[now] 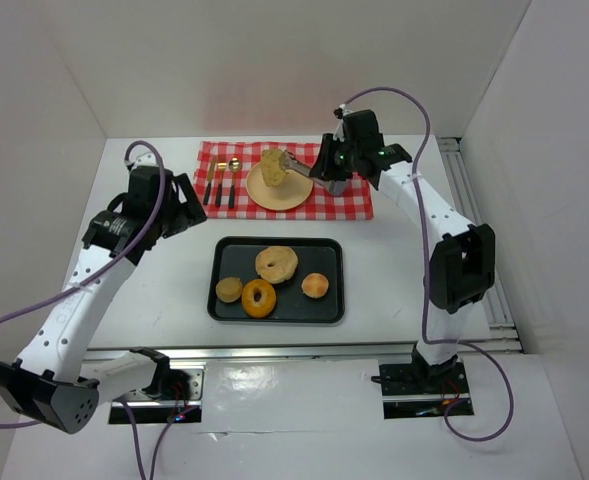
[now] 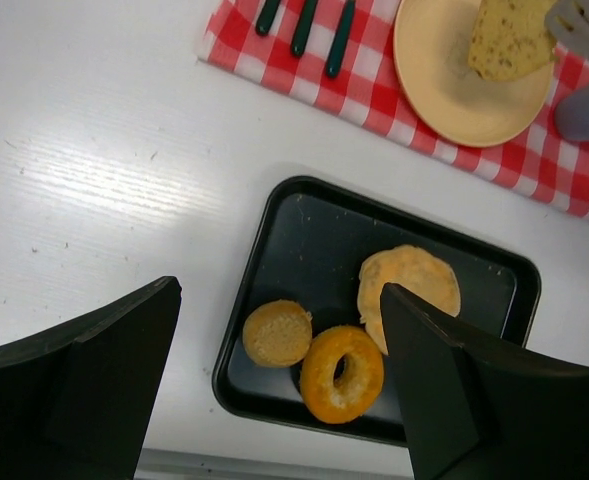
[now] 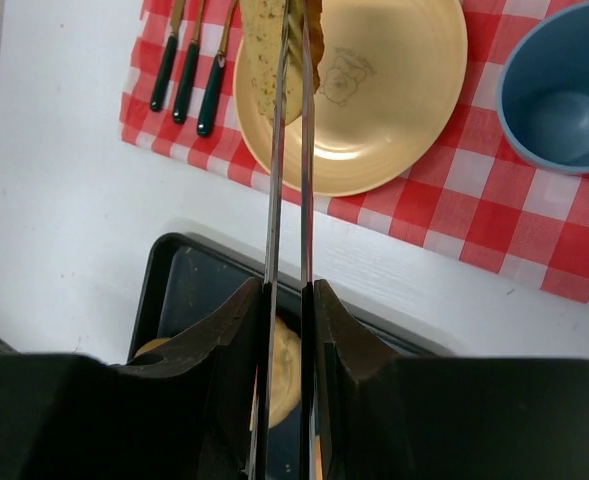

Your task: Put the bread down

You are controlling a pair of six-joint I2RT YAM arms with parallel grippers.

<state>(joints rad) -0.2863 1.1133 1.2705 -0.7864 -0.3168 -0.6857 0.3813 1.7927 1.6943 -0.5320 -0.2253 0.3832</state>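
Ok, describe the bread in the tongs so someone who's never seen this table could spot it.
Find the red checked cloth at the far side of the table, then the pale yellow plate on it. Metal tongs pinch the bread over that plate: a flat, speckled slice, unlike the round buns and orange ring on the black tray.

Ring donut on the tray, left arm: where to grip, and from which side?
From straight above: the ring donut lies flat. Pinch its wall across the hole and the near edge, facing the tray rim; the bagel and small bun crowd its far and left sides.
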